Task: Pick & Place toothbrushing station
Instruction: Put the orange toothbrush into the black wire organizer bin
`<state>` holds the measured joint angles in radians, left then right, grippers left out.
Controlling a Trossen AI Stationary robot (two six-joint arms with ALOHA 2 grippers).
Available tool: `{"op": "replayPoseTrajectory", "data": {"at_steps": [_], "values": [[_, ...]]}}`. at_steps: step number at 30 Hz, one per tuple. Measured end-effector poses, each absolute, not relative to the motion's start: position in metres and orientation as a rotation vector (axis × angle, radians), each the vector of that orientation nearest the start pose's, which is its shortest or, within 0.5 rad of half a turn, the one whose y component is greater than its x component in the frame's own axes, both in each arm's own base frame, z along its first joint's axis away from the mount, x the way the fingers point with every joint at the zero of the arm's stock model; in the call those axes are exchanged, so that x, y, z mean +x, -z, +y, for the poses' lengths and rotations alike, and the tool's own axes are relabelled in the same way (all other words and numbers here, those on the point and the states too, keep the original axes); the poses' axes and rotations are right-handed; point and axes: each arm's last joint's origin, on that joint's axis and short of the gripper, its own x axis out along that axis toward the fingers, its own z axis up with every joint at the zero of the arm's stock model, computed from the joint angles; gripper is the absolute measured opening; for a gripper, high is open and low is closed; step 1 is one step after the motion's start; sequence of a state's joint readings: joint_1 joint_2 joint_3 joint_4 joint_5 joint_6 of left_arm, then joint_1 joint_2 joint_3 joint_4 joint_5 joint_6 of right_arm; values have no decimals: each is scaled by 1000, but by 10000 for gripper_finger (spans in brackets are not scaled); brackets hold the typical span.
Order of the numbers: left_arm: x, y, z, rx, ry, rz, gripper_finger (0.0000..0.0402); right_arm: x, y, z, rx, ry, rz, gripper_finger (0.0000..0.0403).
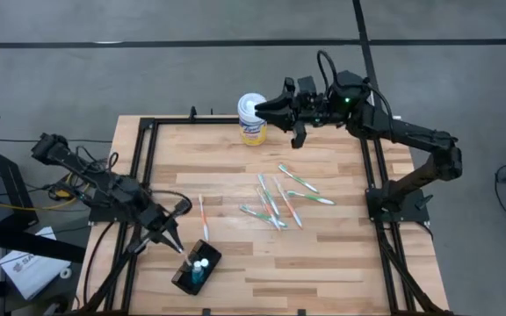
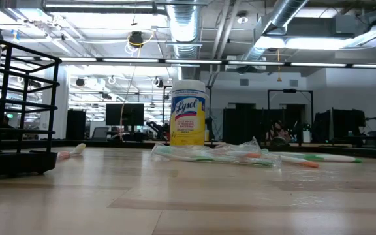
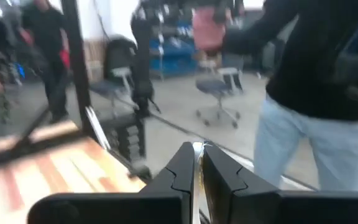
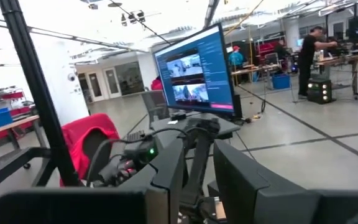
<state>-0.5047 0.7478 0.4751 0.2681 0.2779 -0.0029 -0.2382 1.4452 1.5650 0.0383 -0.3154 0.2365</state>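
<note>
Left gripper (image 1: 172, 235) hovering just beside toothbrushing station (image 1: 196, 268), station sitting slightly ahead of the fingertips at the table's near edge, long axis running diagonally. Fingers pinching what looks like a thin white toothbrush (image 3: 197, 163). Right gripper (image 1: 266, 109) waiting far off beside Lysol canister (image 1: 252, 118), apparently parted.

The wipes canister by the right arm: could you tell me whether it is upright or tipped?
Upright: the canister stands on its base, white lid up, in the low view.
</note>
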Motion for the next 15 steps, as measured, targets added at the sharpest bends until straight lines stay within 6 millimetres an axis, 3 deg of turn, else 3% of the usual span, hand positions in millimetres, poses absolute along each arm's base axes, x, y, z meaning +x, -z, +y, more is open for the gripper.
{"op": "replayPoseTrajectory", "data": {"at_steps": [6, 15], "values": [[137, -272, -105, 30, 884, 22, 6, 332, -456, -45, 215, -115, -117, 82], [123, -272, -123, 58, 918, 13, 6, 349, -448, -17, 220, -105, -136, 82]]}}
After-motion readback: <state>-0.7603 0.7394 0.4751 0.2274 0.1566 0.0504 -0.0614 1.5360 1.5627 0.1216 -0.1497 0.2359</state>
